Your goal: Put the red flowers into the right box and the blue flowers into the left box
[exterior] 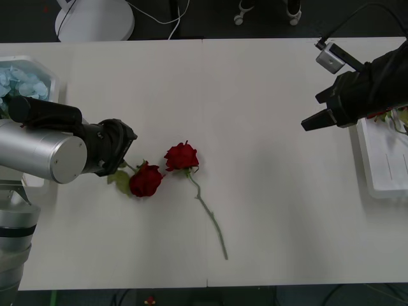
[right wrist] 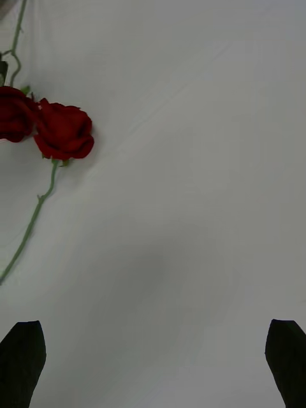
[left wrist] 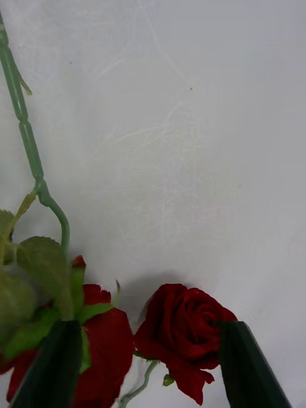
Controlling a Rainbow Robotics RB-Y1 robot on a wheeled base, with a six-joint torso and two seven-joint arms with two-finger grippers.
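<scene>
Two red roses lie on the white bench left of centre in the front view. One rose has its bloom uppermost and a long stem running down and to the right. The other rose sits just beside it, lower left, with a leaf at its side. The left gripper reaches in from the left edge, just beside that second rose; in its wrist view its dark fingers stand spread, with both blooms between them. Blue flowers fill the left box at upper left. The right gripper hangs over bare bench at upper right, fingers spread, near the right box at the right edge.
</scene>
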